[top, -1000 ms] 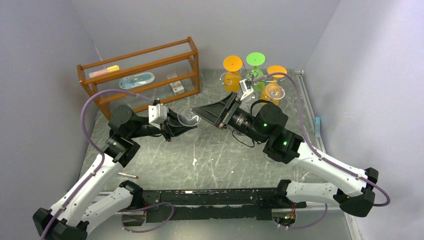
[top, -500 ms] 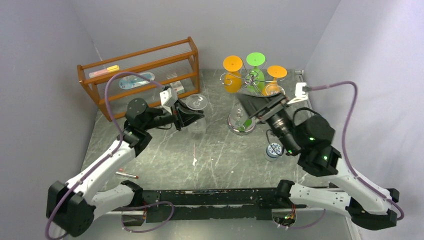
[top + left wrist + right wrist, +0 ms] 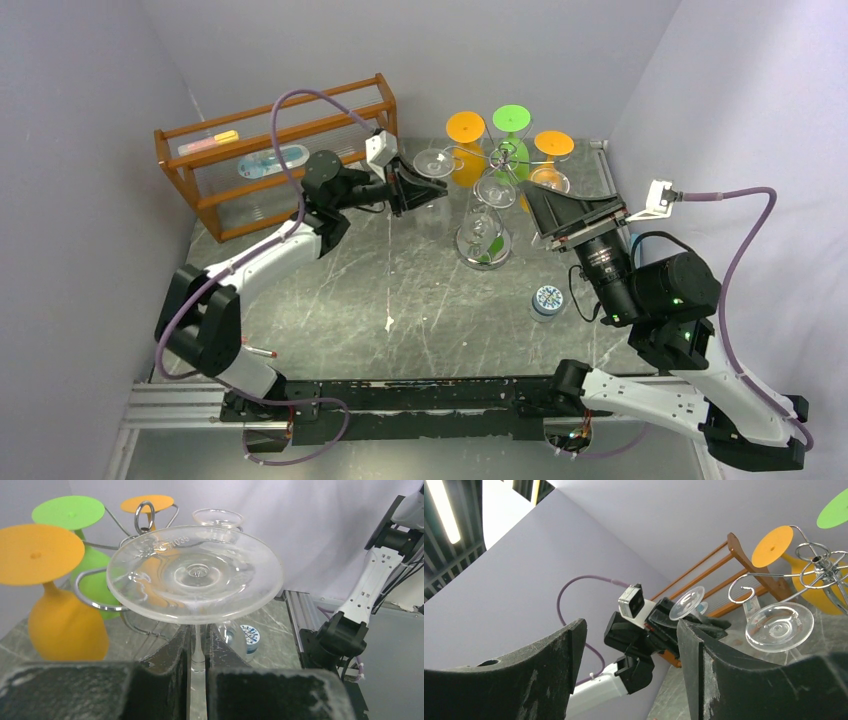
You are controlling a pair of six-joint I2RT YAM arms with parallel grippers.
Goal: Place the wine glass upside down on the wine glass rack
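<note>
Plain lilac walls (image 3: 420,50) close the place on three sides, and the counter (image 3: 420,300) is grey stone-look with white veins and some pale spots. At the back left stands an orange-brown shelf (image 3: 270,108) with clear panels; the labels on the things inside are too small to read. The right tool (image 3: 572,212) is at the right of the rack (image 3: 483,243), its jaws wide apart and with nothing between them. The left tool (image 3: 405,188) is closed tight on the thin stem of the clear wine glass (image 3: 195,575), which is held foot up, bowl down, just beside the left curled arm of the rack; I cannot tell if it touches the wire. Orange (image 3: 465,128) and green (image 3: 511,117) glasses hang there upside down. A small round blue-and-white thing (image 3: 546,299) lies on the counter. The glass foot has raised marks, not readable.
</note>
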